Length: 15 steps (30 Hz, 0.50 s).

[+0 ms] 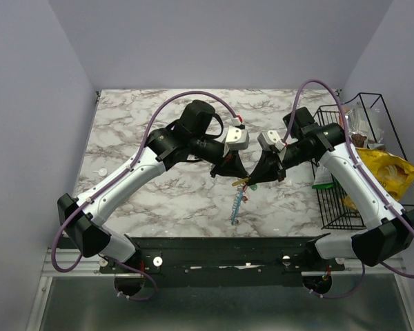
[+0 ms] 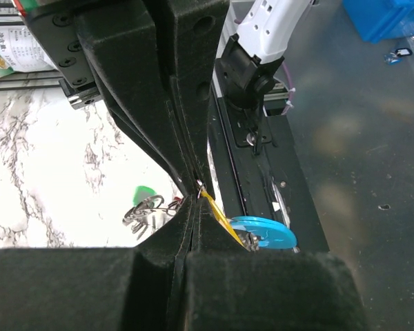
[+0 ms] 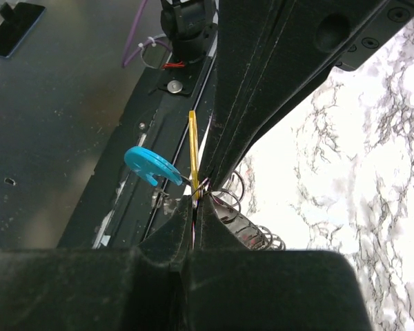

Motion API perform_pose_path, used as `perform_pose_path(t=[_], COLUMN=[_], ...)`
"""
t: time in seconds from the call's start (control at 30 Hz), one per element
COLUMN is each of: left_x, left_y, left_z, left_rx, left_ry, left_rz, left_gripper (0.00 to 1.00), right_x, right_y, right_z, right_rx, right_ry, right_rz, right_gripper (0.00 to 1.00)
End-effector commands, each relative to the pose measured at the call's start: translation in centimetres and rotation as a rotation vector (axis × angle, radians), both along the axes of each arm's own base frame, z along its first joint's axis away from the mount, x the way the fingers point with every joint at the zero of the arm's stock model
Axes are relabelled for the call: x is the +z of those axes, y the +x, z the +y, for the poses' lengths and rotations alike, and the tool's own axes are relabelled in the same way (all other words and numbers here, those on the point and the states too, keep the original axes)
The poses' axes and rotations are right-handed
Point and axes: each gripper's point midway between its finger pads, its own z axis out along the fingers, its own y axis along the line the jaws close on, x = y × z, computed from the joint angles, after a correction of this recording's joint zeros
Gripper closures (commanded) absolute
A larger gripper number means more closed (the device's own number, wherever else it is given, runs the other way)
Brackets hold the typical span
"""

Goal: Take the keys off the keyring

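Observation:
Both grippers meet over the middle of the marble table. My left gripper (image 1: 234, 175) (image 2: 193, 189) is shut, with a yellow key (image 2: 217, 214) sticking out from its tip. A green key head (image 2: 143, 194) and small metal rings (image 2: 143, 210) hang on its other side. My right gripper (image 1: 257, 179) (image 3: 195, 200) is shut on a thin wire of the keyring (image 3: 245, 227), whose grey coils show beside its jaws. The yellow key (image 3: 192, 148) and a bright blue piece (image 3: 148, 165) (image 2: 265, 233) hang next to it. A blue coiled strand (image 1: 235, 205) dangles above the table.
A black wire basket (image 1: 400, 200) at the right edge holds snack bags, one of them yellow (image 1: 390, 172). A black rail (image 1: 221, 252) runs along the table's near edge. A small white bit (image 1: 103, 169) lies at the left.

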Motion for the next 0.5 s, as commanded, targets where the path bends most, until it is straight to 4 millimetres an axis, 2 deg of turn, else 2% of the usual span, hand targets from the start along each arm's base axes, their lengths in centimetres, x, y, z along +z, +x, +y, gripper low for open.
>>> perform_pose_path(t=[0.0, 0.17, 0.3, 0.47], left_x=[1.0, 0.5, 0.5, 0.5], left_y=[1.0, 1.5, 2.0, 2.2], left_z=[0.5, 0.8, 1.0, 1.0], left_rx=[0.054, 0.081, 0.11, 0.123], left_ry=[-0.026, -0.008, -0.001, -0.003], left_rz=[-0.094, -0.129, -0.155, -0.161], left_gripper=[1.0, 1.0, 1.0, 1.0], right_x=[0.9, 1.3, 2.9, 3.0], right_y=[-0.4, 0.0, 0.4, 1.1], right_z=[-0.3, -0.9, -1.3, -1.7], right_rx=[-0.033, -0.087, -0.136, -0.201], right_ry=[-0.029, -0.094, -0.13, -0.193], right_rz=[0.003, 0.009, 0.008, 0.046], right_gripper=[0.99, 0.99, 0.99, 0.99])
